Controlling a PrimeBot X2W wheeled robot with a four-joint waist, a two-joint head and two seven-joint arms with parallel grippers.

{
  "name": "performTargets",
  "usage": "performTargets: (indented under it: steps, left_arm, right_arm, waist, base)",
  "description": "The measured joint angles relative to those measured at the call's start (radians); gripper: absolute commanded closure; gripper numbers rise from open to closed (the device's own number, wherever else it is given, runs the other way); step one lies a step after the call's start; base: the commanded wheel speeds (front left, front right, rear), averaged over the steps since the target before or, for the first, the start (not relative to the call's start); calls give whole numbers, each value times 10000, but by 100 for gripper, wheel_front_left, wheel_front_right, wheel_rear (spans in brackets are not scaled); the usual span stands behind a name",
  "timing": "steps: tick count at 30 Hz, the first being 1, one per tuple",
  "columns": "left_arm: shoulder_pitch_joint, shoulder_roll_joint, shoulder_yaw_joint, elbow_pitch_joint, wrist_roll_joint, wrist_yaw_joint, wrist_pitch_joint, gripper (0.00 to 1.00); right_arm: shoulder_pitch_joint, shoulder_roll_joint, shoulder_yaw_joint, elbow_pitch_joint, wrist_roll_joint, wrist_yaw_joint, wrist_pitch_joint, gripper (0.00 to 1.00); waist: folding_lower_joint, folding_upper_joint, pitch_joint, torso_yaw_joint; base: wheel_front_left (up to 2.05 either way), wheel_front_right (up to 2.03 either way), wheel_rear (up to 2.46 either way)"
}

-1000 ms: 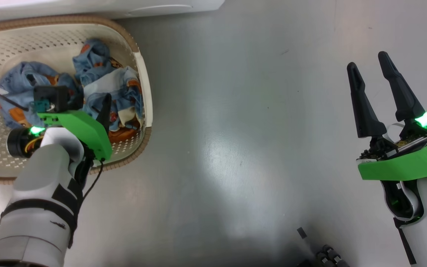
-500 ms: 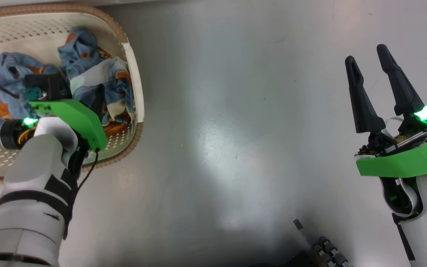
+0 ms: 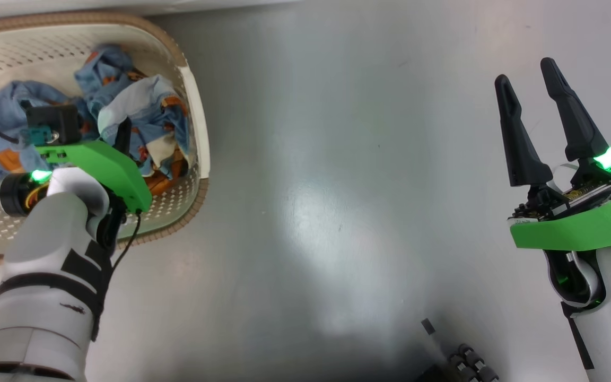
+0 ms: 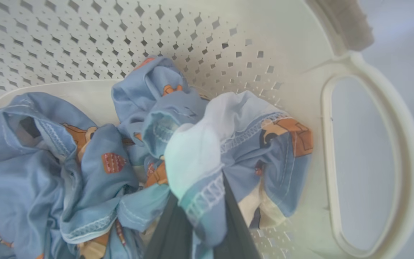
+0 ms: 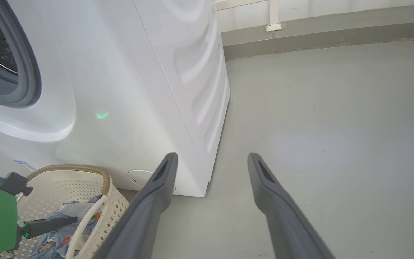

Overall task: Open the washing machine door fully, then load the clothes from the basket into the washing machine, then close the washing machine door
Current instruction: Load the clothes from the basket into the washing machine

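Note:
The cream basket [image 3: 198,127] with its brown rim lies at the upper left of the head view. Blue printed clothes [image 3: 146,114] are heaped inside it. My left gripper [image 3: 121,133] reaches down into the heap. In the left wrist view it [image 4: 199,190] is shut on a pale-lined fold of the clothes [image 4: 207,151], which stands up above the rest. My right gripper [image 3: 524,71] hangs open over the bare floor, far from the basket. The white washing machine [image 5: 138,90] stands behind the basket [image 5: 84,180], its grey gasket [image 5: 31,72] showing at the left. Its door is out of view.
Grey floor [image 3: 337,185] stretches between the basket and my right arm. The basket's side handle [image 4: 368,162] is just right of the held fold. A wall skirting [image 5: 318,36] runs behind the machine. Part of my base [image 3: 464,366] shows at the bottom edge.
The left gripper has moved a little to the left inside the basket, and the pale-lined fold has bunched up around its finger. The camera shifted slightly. The right arm has stayed put.

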Motion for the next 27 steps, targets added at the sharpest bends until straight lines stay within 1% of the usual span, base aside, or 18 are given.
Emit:
performTargets:
  steps: [5,9,13,18,27]
  left_arm:
    - [115,-117,199,-2,-322,-13,-286,100]
    - [652,-102,347,-130,-435,-102,-360,100]
    - [1446,-2,577,-1185,-462,-117,-362,100]
    - [2566,58,1001,-2351,-219,-119,-368,100]
    - [4364,19,1814,-4034,585,-188,-408,100]
  right_arm:
    - [10,-4,17,63,-2,0,0,0]
    - [36,-8,52,198,-8,0,0,0]
    - [173,-38,75,345,-8,0,0,0]
    - [603,-63,115,522,-12,0,0,0]
    - [1508,-88,105,748,-12,0,0,0]
  waist:
    - [0,0,-371,121]
    - [0,0,-797,215]
    - [0,0,-1322,294]
    - [-1,0,-2073,381]
    - [-2,0,-3549,504]
  base:
    - [0,0,0]
    - [0,0,0]
    - [0,0,0]
    - [0,0,0]
    - [0,0,0]
